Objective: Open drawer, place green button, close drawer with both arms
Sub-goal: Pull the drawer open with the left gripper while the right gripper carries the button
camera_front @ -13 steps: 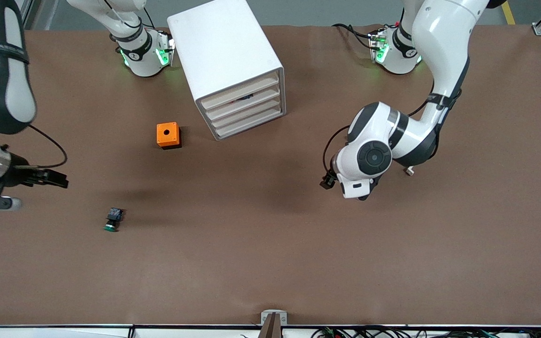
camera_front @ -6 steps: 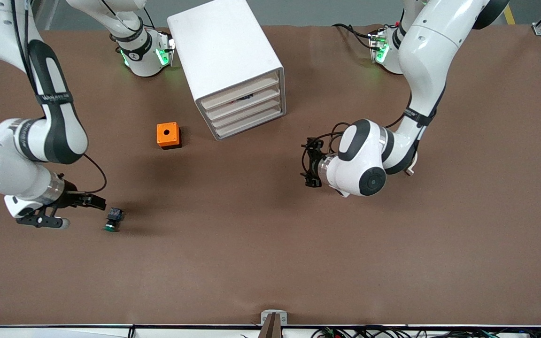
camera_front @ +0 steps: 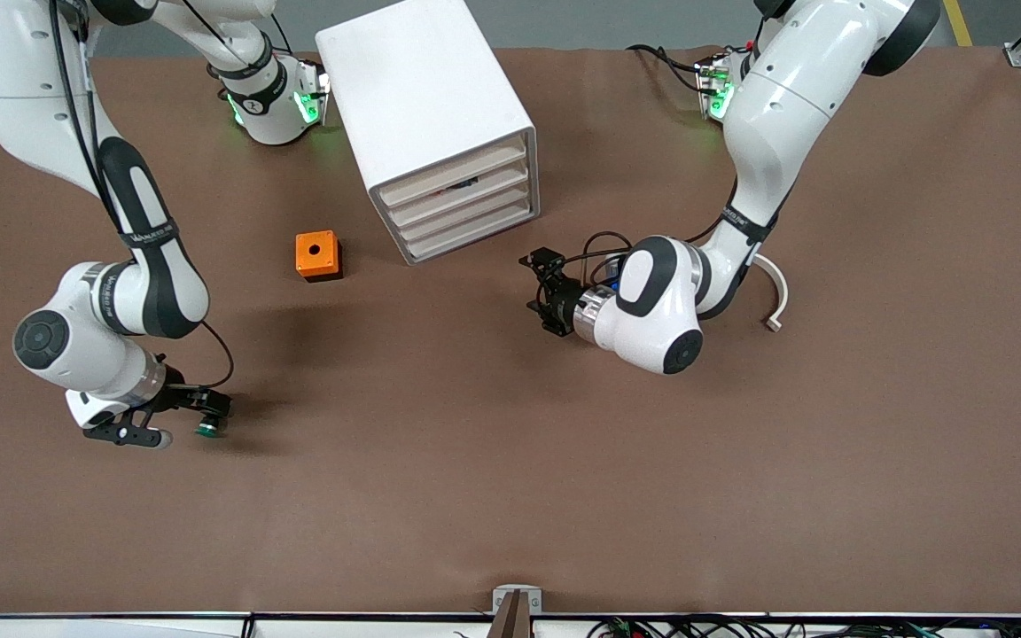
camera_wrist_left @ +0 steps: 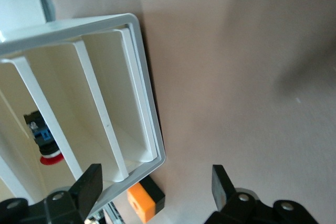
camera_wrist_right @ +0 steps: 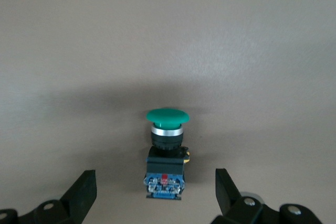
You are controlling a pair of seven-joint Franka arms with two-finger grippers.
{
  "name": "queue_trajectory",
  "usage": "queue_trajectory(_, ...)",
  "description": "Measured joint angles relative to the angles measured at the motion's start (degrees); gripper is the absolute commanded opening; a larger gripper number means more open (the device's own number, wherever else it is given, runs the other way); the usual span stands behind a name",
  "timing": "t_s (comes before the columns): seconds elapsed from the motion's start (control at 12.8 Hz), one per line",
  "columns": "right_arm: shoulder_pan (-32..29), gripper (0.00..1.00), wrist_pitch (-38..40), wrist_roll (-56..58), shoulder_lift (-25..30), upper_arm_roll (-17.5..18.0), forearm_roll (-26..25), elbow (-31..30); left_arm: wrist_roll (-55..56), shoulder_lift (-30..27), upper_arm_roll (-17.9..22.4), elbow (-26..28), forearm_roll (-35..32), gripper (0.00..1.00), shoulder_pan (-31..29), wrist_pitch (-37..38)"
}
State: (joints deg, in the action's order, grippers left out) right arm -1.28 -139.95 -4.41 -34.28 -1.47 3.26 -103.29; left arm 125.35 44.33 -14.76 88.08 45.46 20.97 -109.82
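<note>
One button near the right-arm edge, below the spread fingers of right gripper. Left gripper spread, facing the four-drawer cabinet. One orange cube.

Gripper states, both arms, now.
Left gripper: open, holding nothing, facing the cabinet.
Right gripper: open, fingers still above the button, not gripping it.

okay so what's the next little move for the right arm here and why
Probably lower the right gripper and shut on the button. Its jaws are open, and the button lies on the table below them, untouched, green cap pointing away.
</note>
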Motion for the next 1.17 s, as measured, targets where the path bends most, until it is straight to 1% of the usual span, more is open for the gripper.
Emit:
queue_trajectory(0.16, 0.3, 1.0, -2.2, -2.0, -1.2, 0.0, 0.0, -0.5, 4.2, 1.5, -0.1, 0.0, 0.5, 0.67, 2.3, 0.1)
queue_trajectory(0.23, 0.5, 1.0, -3.3, -2.5, -1.5, 0.0, 0.0, -1.1, 5.5, 2.1, -0.1, -0.1, 1.6, 0.62, 3.8, 0.0)
queue_trajectory(0.39, 0.8, 0.98, -4.3, -3.0, -2.2, 0.0, 0.0, -1.6, 6.9, 2.8, -0.1, -0.1, 4.9, 0.61, 6.4, 0.0)
queue_trajectory(0.47, 0.8, 0.84, -4.3, -3.0, -2.4, 0.0, 0.0, -1.7, 8.1, 3.1, -0.1, -0.1, 6.1, 0.61, 7.3, 0.0)
queue_trajectory(0.55, 0.8, 0.64, -4.3, -3.1, -2.4, 0.0, 0.0, -1.7, 9.4, 3.4, -0.1, -0.1, 6.5, 0.61, 7.8, 0.1)
queue_trajectory(0.62, 0.8, 0.33, -4.3, -3.1, -2.4, 0.0, 0.0, -1.9, 10.5, 3.8, -0.1, -0.1, 6.7, 0.61, 8.5, 0.1)
queue_trajectory(0.7, 0.8, 0.08, -4.3, -3.1, -2.4, 0.0, 0.0, -2.2, 11.3, 4.0, -0.1, -0.1, 6.8, 0.61, 9.2, 0.1)
queue_trajectory(0.78, 0.8, 0.0, -4.3, -3.1, -2.4, 0.0, 0.0, -2.5, 12.1, 4.1, -0.1, -0.1, 6.9, 0.59, 10.0, 0.1)
queue_trajectory(0.94, 0.8, 0.0, -4.3, -3.1, -2.4, -0.1, 0.0, -2.7, 12.6, 4.2, -0.1, -0.1, 6.9, 0.53, 11.5, 0.1)
queue_trajectory(1.01, 0.8, 0.0, -4.3, -3.1, -2.4, -0.2, 0.0, -2.7, 12.8, 4.2, -0.1, -0.1, 6.9, 0.48, 12.2, 0.1)
queue_trajectory(1.09, 0.8, 0.0, -4.3, -3.1, -2.3, -0.2, 0.0, -2.6, 13.1, 4.2, -0.1, -0.1, 6.9, 0.42, 12.7, 0.3)
queue_trajectory(1.17, 0.8, 0.0, -4.2, -3.1, -2.2, -0.2, 0.0, -2.5, 13.3, 4.2, -0.1, -0.1, 6.9, 0.31, 13.1, 0.7)
